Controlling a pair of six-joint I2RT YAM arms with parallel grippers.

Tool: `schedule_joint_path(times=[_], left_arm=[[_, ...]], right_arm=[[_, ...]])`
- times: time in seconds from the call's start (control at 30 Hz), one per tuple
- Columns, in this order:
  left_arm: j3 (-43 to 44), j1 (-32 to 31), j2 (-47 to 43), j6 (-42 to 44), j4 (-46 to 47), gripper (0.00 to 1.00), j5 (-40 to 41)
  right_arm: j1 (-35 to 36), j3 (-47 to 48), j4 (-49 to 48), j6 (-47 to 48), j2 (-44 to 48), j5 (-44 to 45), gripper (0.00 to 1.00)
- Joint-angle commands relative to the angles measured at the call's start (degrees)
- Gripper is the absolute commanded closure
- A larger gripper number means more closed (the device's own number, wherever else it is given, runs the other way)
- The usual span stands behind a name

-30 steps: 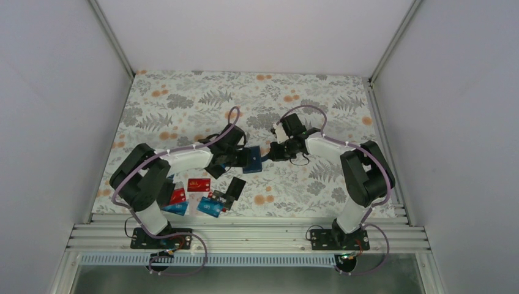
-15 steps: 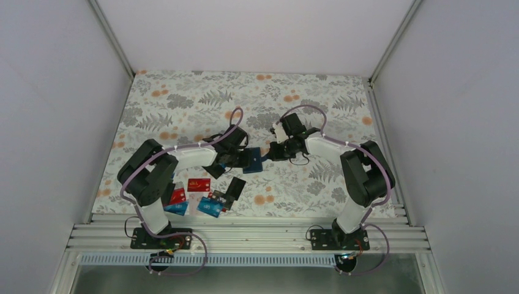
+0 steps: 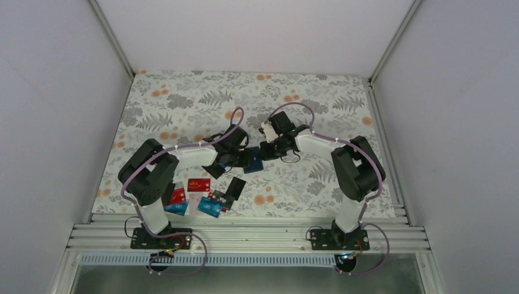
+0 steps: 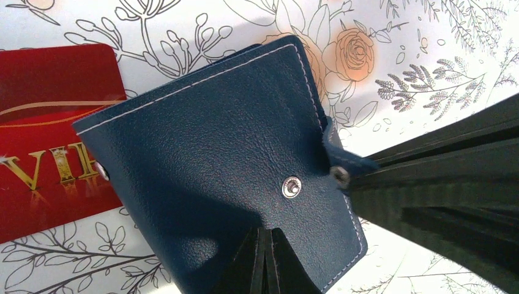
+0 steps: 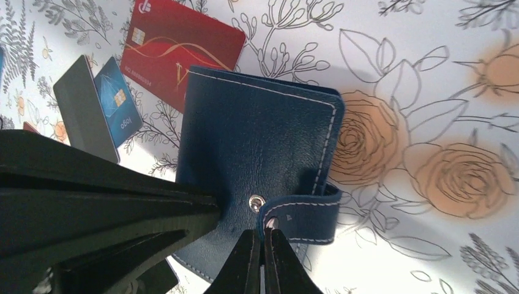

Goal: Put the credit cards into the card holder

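Note:
The navy card holder point(image 3: 253, 161) lies closed on the floral table between both arms. In the left wrist view my left gripper point(image 4: 264, 254) is shut, its joined tips resting on the card holder point(image 4: 208, 147) cover below the bare snap stud. My right gripper point(image 5: 263, 245) is shut on the end of the unsnapped snap tab point(image 5: 306, 217), lifted off the card holder point(image 5: 257, 135). Credit cards lie nearby: a red card point(image 5: 177, 43) partly under the holder, a light blue card point(image 5: 119, 101) and a black card point(image 5: 82, 107). In the top view, my left gripper point(image 3: 238, 160) and right gripper point(image 3: 264, 154) flank the holder.
Loose cards lie near the front left of the table: red cards point(image 3: 199, 184) point(image 3: 177, 195), light blue cards point(image 3: 176, 208) point(image 3: 209, 207) and a black card point(image 3: 235, 186). White walls enclose the table. A metal rail point(image 3: 245, 236) runs along the near edge.
The right arm has swung left, moving its gripper and the tab slightly left. The left arm's elbow rose earlier; its gripper has stayed on the holder.

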State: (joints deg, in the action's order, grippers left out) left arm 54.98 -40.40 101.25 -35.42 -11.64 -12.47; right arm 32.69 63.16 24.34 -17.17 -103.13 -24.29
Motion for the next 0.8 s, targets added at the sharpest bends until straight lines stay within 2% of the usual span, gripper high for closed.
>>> schedule_joint_path(times=[0.0,0.2,0.47,0.77], left_arm=[[-0.1,-0.4,1.7,0.8,-0.4,0.98,0.2],[-0.6,-0.4,1.7,0.9,0.1,0.98,0.0],[-1.0,-0.4,1.5,1.0,0.4,0.98,-0.2],[-1.5,-0.4,1.5,0.8,0.8,0.98,-0.4]], right_arm=[[1.8,2.5,1.1,1.1,-2.7,-0.3,0.95],[2.8,3.9,2.2,1.1,-5.0,0.7,0.95],[3.3,4.6,2.5,1.4,-6.0,0.5,0.78],[3.3,4.7,1.1,0.9,-5.5,-4.0,0.74]])
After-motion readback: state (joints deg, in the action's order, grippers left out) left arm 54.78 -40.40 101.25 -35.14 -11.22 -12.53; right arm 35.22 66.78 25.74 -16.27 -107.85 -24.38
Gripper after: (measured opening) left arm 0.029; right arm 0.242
